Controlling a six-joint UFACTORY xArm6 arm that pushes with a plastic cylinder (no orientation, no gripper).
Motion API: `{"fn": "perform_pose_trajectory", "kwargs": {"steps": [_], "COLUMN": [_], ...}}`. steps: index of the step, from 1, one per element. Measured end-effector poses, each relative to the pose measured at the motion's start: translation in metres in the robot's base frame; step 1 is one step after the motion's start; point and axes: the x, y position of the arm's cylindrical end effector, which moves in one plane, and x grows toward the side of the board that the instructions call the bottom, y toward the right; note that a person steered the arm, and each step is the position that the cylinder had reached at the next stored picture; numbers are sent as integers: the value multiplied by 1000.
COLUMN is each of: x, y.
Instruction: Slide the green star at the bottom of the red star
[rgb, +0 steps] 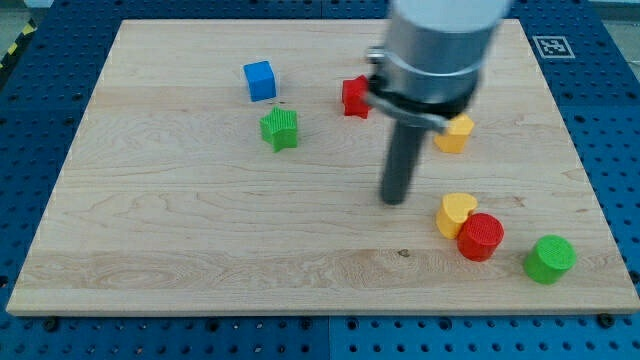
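Landmark: red star (355, 97), upper middle of the board (150, 250). Green star (280, 129) sits to its lower left, near but apart; it needs to end up directly below the red star. Our tip (394, 199) is below and slightly right of the red star, well apart from both stars and touching nothing. No jaws on this rig, just a bare rod, so nothing opens or clamps.

Step in hand, as we judge it: get behind the green star. It wants a push toward the view's right, slightly down, so we should bring our tip round to the star's left side, passing below it so we don't clip it on the way. Then push through its middle; an off-centre contact would probably spin it or let it slip off. Stop short once it sits under the red star, without nudging that one.

Room: the spot below the red star is open wood. Blue cube (259, 80) lies left of the red star and above the green star, off the push line. Yellow block (455, 133) sits right of the red star, partly hidden by the arm. Yellow heart (455, 213), red cylinder (481, 237) and green cylinder (549, 259) cluster far down-right of it. Board edges are well clear of the path.
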Motion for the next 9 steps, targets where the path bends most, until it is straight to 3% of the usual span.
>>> {"fn": "perform_pose_trajectory", "kwargs": {"steps": [1,3,4,7,9], "x": [-9,-107,-117,-79,-89], "y": [-92,-185,-169,-56,-36]}}
